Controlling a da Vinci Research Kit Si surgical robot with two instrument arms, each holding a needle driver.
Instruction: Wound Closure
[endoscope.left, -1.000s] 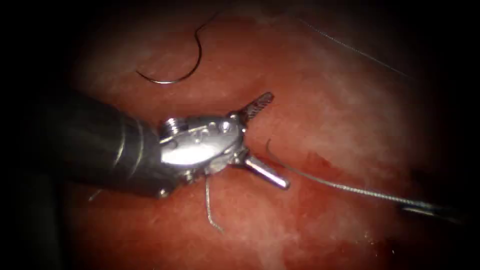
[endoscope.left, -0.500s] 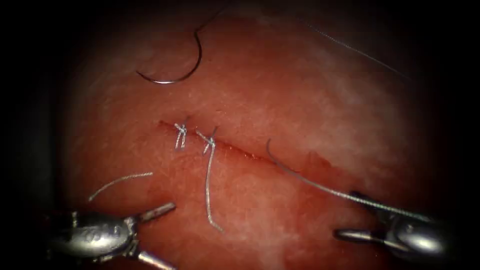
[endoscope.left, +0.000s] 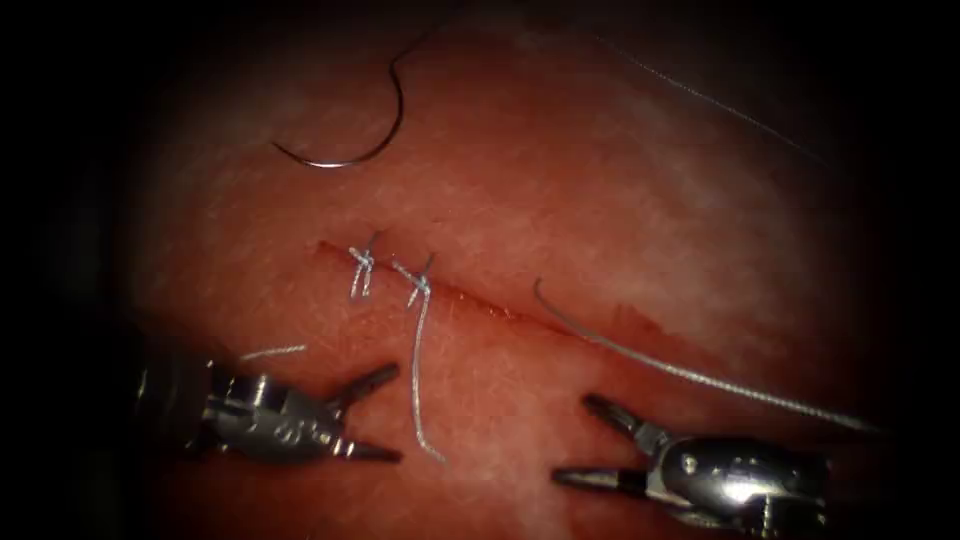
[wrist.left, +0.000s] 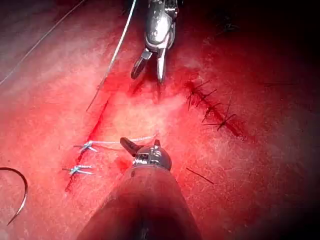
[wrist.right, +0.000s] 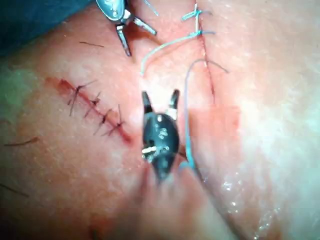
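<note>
Both tools hover low over the tissue (endoscope.left: 620, 190), a moist, pinkish-red slab of pork belly with pale fatty streaks. The left gripper (endoscope.left: 385, 412) has its two slim metal jaws spread apart and holds nothing. The right gripper (endoscope.left: 580, 440) is likewise spread wide and empty.

The cut (endoscope.left: 470, 295) is a thin dark line running beyond both grippers, between them and the needle. Two knotted stitches (endoscope.left: 390, 270) of pale blue-white thread close its left end. From the second knot a long thread tail (endoscope.left: 416, 380) trails toward the tools and ends just beside the left gripper's tips, between the two grippers. A short cut thread scrap (endoscope.left: 272, 352) lies loose just above the left tool's wrist.

The curved needle (endoscope.left: 355, 135) is a fine dark steel arc lying free on the tissue surface, well beyond the left gripper, on the far side of the cut, held by neither tool and not in the tissue. Its thread (endoscope.left: 690, 375) is thin, braided and silvery, lying slack across the open right part of the cut, just beyond the right gripper. Red fluid (endoscope.left: 640, 325) stains the tissue there.

Judging from this layout, good handling means grasping the slippery needle firmly across its body rather than at its tip, and keeping the slack thread clear of the finished knots.

In the wrist views, an older row of dark stitches (wrist.left: 212, 107) sits beside the right tool.
</note>
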